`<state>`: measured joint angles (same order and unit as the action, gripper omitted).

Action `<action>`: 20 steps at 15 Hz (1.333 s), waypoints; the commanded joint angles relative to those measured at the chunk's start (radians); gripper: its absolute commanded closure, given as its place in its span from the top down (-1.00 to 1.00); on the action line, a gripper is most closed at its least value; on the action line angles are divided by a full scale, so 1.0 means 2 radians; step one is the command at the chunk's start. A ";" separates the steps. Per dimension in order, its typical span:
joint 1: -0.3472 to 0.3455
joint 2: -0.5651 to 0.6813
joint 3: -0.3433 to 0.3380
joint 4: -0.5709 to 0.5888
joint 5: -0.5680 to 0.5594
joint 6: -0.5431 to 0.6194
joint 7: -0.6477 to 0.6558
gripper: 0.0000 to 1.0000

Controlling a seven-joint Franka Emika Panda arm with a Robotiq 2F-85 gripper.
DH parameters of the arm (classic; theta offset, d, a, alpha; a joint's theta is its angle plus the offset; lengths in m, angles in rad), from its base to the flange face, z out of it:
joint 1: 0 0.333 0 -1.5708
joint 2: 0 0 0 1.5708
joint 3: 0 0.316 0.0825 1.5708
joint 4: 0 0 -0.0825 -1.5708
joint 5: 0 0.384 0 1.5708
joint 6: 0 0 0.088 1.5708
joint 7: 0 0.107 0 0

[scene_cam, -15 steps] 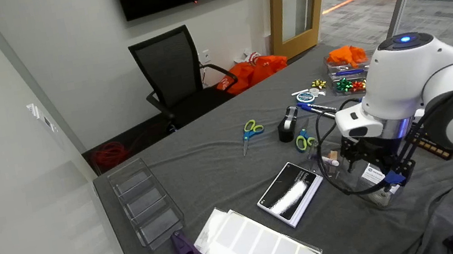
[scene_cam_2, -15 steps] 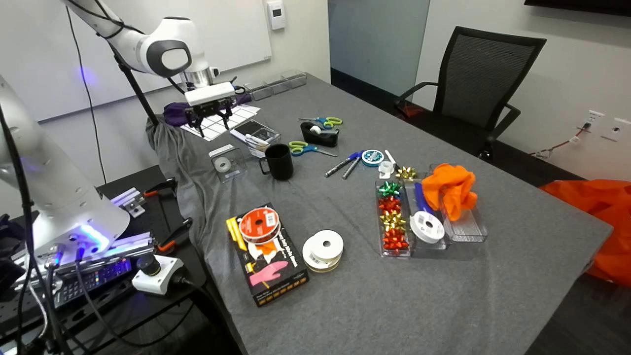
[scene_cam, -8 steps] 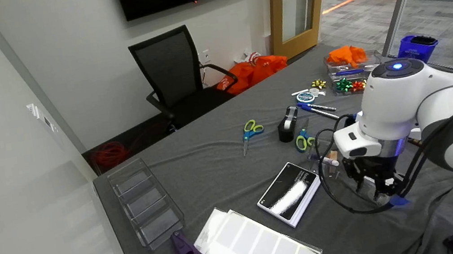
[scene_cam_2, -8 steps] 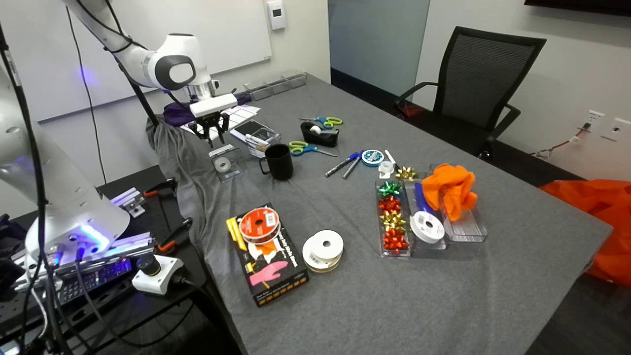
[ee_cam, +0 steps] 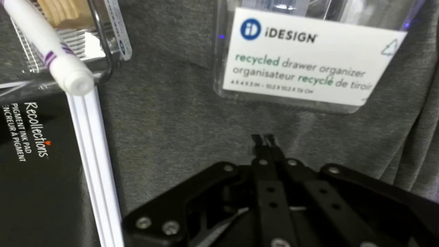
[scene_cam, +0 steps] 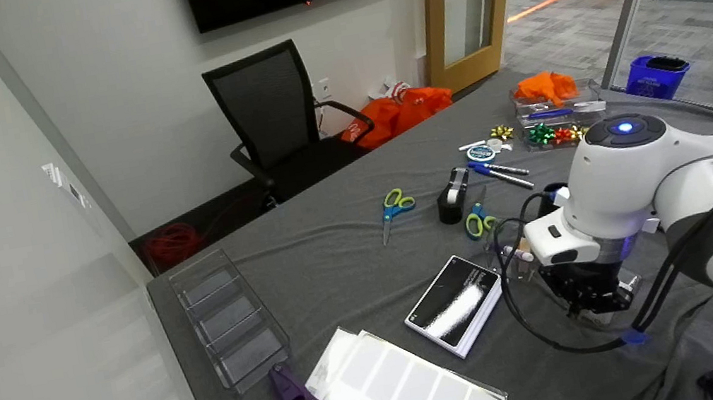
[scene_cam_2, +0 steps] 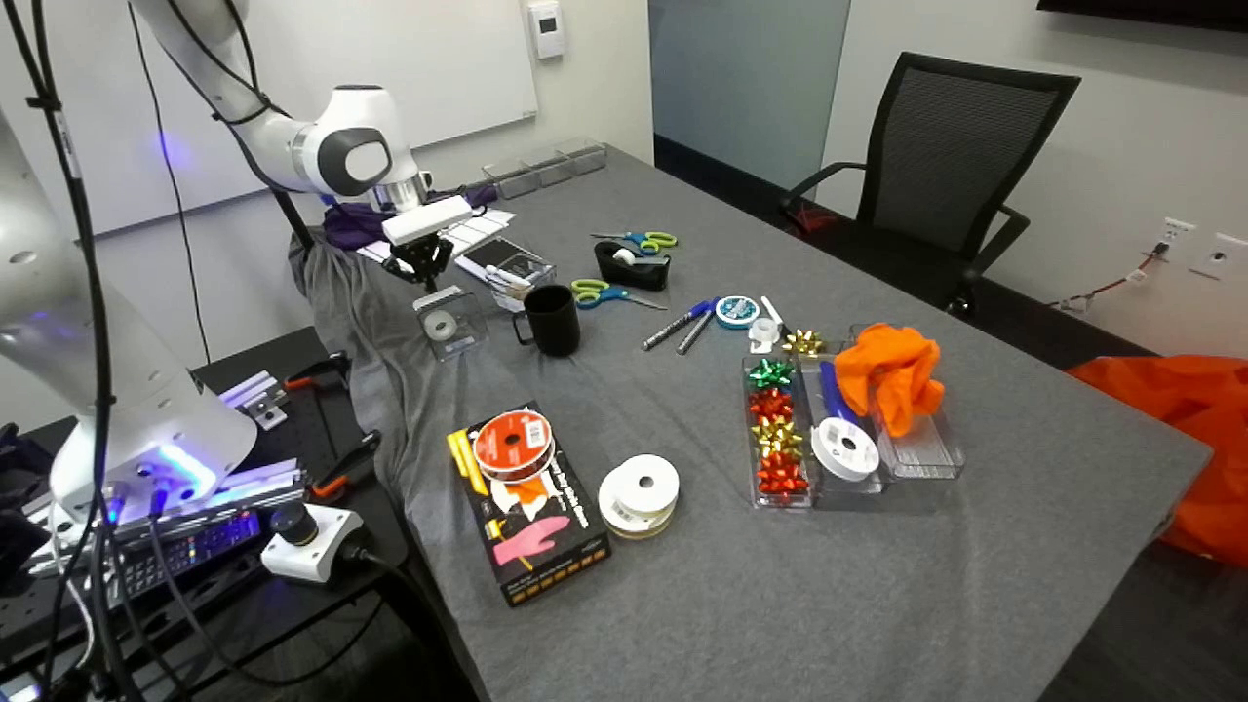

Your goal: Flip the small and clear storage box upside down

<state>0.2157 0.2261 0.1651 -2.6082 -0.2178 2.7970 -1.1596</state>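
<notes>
The small and clear storage box (ee_cam: 298, 58) lies in the upper right of the wrist view, a white printed label on its nearest face. In an exterior view the box (scene_cam_2: 466, 327) rests on the grey cloth, and a white roll shows in or through it. My gripper (ee_cam: 263, 140) is shut with nothing between its fingertips, which sit over bare cloth just short of the labelled side. From outside, the gripper (scene_cam_2: 429, 285) points down close behind the box's upper edge; whether it touches cannot be told. In an exterior view the arm partly hides the box (scene_cam: 597, 318).
A black cup (scene_cam_2: 552, 322) stands beside the box. A clear bin with a marker (ee_cam: 65, 61) and a black ink pad box (ee_cam: 41, 164) are on the box's other side. Farther off are a tape dispenser (scene_cam_2: 632, 268) and a glove box (scene_cam_2: 531, 526). A cable (scene_cam: 514, 289) hangs off the arm.
My gripper has gone from wide open to shut while coming down toward the cloth by the box. The box and other objects have stayed in place.
</notes>
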 commanded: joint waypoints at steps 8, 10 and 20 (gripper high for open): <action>0.006 -0.025 -0.053 -0.035 -0.169 0.006 0.108 -1.00; 0.003 -0.034 -0.058 -0.046 -0.185 0.006 0.112 -1.00; -0.044 -0.095 -0.045 -0.087 -0.176 0.049 0.056 -1.00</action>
<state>0.1710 0.0607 0.0684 -2.7840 -0.5784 2.8743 -0.9871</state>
